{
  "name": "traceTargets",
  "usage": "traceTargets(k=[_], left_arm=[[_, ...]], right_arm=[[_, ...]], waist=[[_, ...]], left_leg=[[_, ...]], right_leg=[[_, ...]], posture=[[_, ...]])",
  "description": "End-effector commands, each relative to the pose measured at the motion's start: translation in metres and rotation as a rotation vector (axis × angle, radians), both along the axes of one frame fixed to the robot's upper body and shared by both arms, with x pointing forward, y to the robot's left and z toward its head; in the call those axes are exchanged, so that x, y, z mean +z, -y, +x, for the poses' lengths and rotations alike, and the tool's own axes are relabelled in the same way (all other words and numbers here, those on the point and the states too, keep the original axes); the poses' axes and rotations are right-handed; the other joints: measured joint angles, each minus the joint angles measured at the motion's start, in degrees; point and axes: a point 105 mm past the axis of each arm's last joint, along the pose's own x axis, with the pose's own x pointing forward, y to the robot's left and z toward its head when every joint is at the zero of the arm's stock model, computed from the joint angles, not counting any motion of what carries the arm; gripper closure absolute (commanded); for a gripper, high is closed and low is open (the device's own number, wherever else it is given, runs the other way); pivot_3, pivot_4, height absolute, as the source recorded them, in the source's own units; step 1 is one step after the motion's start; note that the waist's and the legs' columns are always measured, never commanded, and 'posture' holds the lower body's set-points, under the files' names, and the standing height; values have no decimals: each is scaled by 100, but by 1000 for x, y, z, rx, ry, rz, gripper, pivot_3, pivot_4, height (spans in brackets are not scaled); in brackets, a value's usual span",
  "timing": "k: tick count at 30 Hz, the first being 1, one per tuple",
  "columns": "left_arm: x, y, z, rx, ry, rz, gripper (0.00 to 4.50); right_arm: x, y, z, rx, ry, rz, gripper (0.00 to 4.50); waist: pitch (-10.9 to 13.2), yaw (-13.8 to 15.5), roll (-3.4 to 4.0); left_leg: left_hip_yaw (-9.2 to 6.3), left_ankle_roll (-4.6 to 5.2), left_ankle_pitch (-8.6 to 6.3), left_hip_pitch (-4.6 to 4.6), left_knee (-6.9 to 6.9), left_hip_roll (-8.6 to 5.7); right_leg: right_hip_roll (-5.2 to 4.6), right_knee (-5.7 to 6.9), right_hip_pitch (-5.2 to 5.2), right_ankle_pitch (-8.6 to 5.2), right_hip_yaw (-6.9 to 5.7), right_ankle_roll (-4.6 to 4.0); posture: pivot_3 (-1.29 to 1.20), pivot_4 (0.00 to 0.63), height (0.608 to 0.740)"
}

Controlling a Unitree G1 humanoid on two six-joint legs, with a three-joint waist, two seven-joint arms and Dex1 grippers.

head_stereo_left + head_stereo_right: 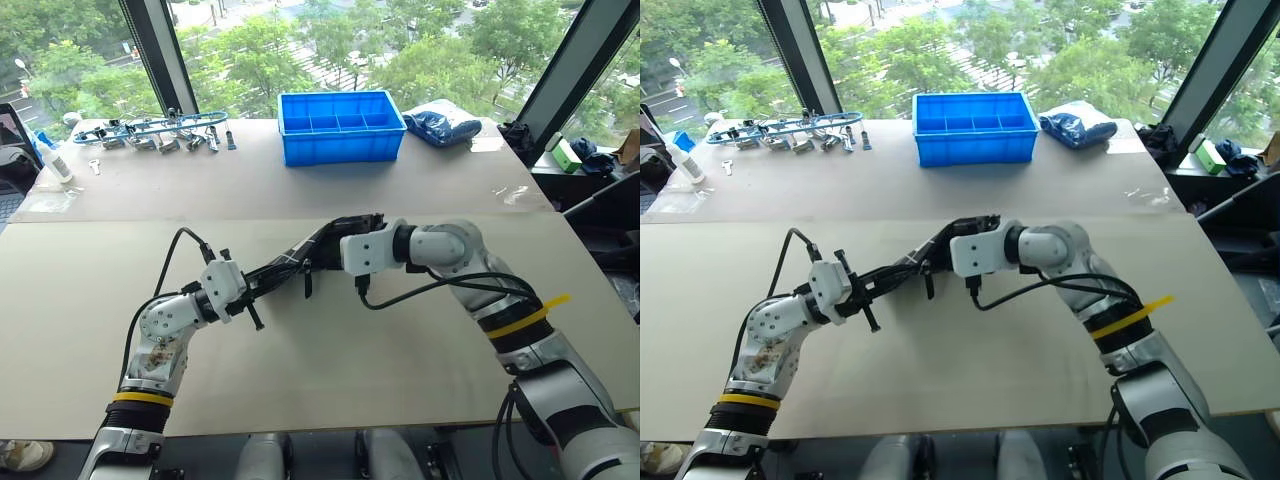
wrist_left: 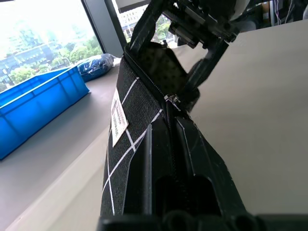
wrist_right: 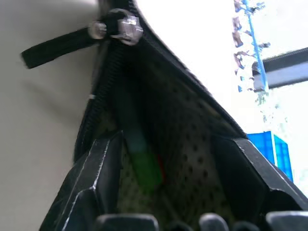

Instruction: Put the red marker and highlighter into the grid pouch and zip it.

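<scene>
Head views: the grid pouch (image 1: 320,245) hangs above the counter (image 1: 400,350) between both arms. Left end effector (image 1: 262,285) is clamped on its end.

Left wrist: white label (image 2: 118,119), print unreadable.

Right wrist: right end effector (image 3: 166,144) spread apart at the unzipped mouth; highlighter (image 3: 142,161) inside.

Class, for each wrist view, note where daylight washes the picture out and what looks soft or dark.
Left wrist view: window upper left glares white; black white-gridded fabric pouch stays crisp. Right wrist view: sky bleaches the upper middle; silver zipper slider blurs, and the light-green highlighter sits dim inside the pouch.
</scene>
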Motion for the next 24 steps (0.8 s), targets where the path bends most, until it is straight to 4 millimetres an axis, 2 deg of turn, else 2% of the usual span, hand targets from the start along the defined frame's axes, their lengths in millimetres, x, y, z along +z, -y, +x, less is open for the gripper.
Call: traceTargets(k=[1,4,6,9,11,14,17,19,24], left_arm=[[10,1,-2,-4,37,-16,4500],[10,1,-2,-3,36,-16,4500],[10,1,-1,-4,36,-15,4500],[10,1,-1,-5,37,-16,4500],[10,1,-1,-4,37,-17,4500],[10,1,-1,-6,35,-18,4500],[10,2,-1,-10,35,-17,4500],[11,3,0,-13,35,-17,4500],[12,4,1,-20,39,-16,4500]], right_arm=[[46,30,-4,-41,-149,284,1401],[43,50,-17,-46,-461,460,1401],[30,68,-22,-97,-659,545,1401],[14,83,-32,-147,-801,567,1401],[-7,91,-46,-171,-906,544,1401],[-52,80,-62,-238,-1041,514,1401],[-81,52,-64,-276,-1058,479,1401],[-87,35,-62,-278,-1058,481,1401],[-81,3,-35,-307,-1011,545,1401]], waist=[[0,17,0],[0,34,0],[0,55,0],[0,68,0],[0,72,0],[0,82,-1],[-1,17,-2],[-1,-19,-1],[-1,-10,-1]], left_leg=[[-1,1,0,-1,0,0],[-3,5,-3,1,0,1],[-6,10,-6,2,0,2],[-10,16,-10,4,0,1],[-11,18,-11,4,-1,0],[-13,20,-12,4,-4,0],[-14,20,-12,11,-3,1],[-14,19,-12,16,-3,2],[-12,16,-9,12,2,0]], right_leg=[[-1,0,1,0,0,0],[-2,0,4,1,-1,-1],[-2,-1,5,1,-2,-1],[-7,-2,8,2,-1,-2],[-6,-1,6,2,0,-2],[-4,-4,6,1,-2,-3],[0,1,6,1,7,-3],[2,9,5,1,12,-3],[1,11,4,3,10,-1]], posture=[[0,150,740],[0,150,740],[0,150,740],[0,150,740],[0,150,740],[0,150,740],[0,150,740],[0,150,740],[0,150,740]])
